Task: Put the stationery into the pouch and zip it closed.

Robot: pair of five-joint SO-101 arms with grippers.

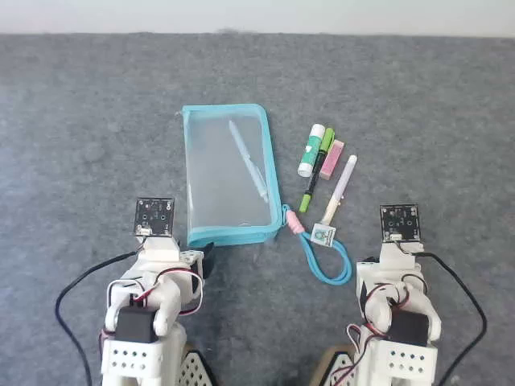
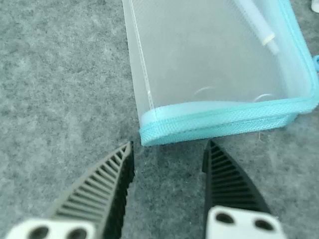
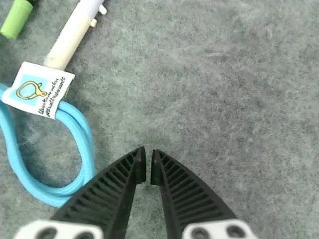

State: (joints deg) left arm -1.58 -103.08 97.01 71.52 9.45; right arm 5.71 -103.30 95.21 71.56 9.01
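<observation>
From the high view, the pouch (image 1: 229, 177) lies flat in the middle of the grey mat (image 1: 80, 121), translucent with a teal edge, and one pale pen (image 1: 248, 161) is already inside it. The rest of the stationery lies just right of it in a tight cluster: a glue stick (image 1: 311, 150), a green marker (image 1: 316, 169), a pink eraser (image 1: 331, 158) and a white pen (image 1: 339, 189). The first three touch or nearly touch. A teal strap (image 1: 330, 257) with a tag (image 1: 323, 235) loops from the pouch's near right corner. The left arm (image 1: 157, 273) sits near the pouch's near left corner and the right arm (image 1: 398, 281) just right of the strap. In the left wrist view, the left gripper (image 2: 169, 149) is spread wide and empty, its tips just short of the pouch's near edge. In the right wrist view, the right gripper (image 3: 148, 152) is closed to a sliver with nothing in it, over bare mat beside the strap. Whether the zip is open I cannot tell. The likely troubles: a pinch on one item drags its neighbour because they lie so close; the light pouch slides if the left claw does not pin it; and the right claw snags the strap on its way to the pens.
</observation>
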